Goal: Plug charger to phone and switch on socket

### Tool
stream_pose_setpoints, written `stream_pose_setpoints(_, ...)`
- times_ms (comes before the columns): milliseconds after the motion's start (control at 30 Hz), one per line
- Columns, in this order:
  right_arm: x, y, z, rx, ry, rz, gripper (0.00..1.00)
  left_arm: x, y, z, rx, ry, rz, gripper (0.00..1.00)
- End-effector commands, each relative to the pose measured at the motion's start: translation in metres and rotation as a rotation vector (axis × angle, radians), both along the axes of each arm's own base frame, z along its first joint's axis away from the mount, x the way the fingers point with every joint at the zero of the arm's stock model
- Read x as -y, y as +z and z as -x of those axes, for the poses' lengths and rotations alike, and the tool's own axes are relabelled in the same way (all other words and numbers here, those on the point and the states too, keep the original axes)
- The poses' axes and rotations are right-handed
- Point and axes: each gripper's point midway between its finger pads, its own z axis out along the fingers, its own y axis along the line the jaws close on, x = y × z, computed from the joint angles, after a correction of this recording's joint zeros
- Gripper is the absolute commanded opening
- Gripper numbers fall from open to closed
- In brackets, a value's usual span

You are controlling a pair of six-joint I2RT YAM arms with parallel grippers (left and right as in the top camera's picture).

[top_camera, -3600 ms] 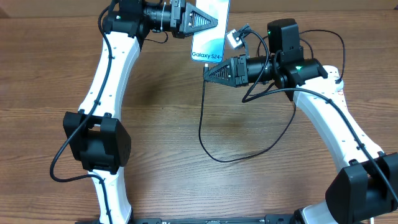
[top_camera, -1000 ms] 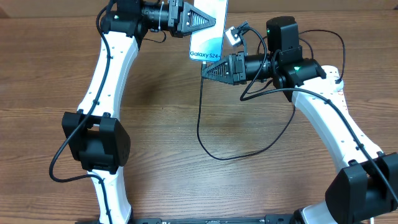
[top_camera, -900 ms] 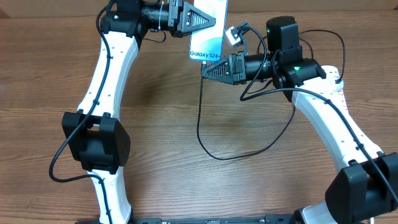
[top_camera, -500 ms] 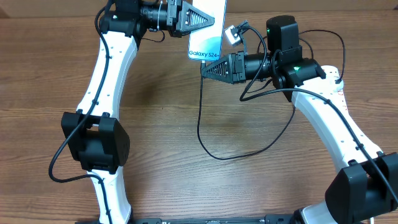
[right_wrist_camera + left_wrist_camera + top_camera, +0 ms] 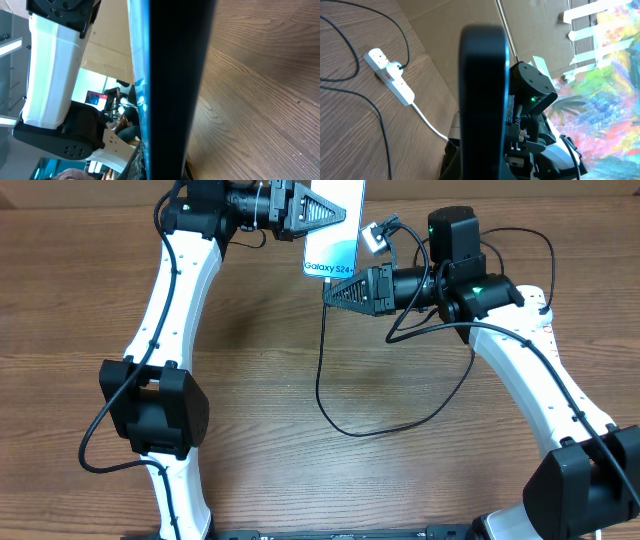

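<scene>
The phone (image 5: pixel 335 240), teal screen up with dark "Galaxy" text at its near edge, is held off the table at the back with my left gripper (image 5: pixel 340 213) shut on its far part. In the left wrist view the phone (image 5: pixel 482 90) shows edge-on as a dark slab. My right gripper (image 5: pixel 329 292) is shut just under the phone's near edge, and the charger (image 5: pixel 322 380) hangs from it as a thin black cable looping over the table. Its connector tip is at the phone's near edge. The phone (image 5: pixel 175 75) fills the middle of the right wrist view. The socket (image 5: pixel 390 75) lies on the table with a plug in it.
A white cord (image 5: pixel 427 120) runs from the socket toward the right arm's base. The black cable loop (image 5: pixel 400 425) spreads across the table's middle, under the right arm (image 5: pixel 520 370). The left arm (image 5: pixel 175 300) stretches along the left side.
The phone and both grippers have shifted slightly left and toward the back over the last few seconds. In the last second nothing visibly moved.
</scene>
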Motion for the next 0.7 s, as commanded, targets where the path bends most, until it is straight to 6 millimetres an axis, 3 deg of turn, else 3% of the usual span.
stream_pose_setpoints(0,0.003,0.017,-0.004,0.072,-0.037,0.006,0.04,0.006,0.018,0.022,-0.005,-0.1,0.043,0.04)
stream_pose_setpoints(500,0.007,0.03,-0.008,0.086,-0.029,-0.04,0.04,0.01,0.018,0.024,0.008,-0.107,0.045,0.04)
stream_pose_setpoints(667,0.007,0.028,-0.018,0.088,-0.085,-0.017,0.04,0.01,0.018,0.024,0.0,-0.109,0.044,0.04)
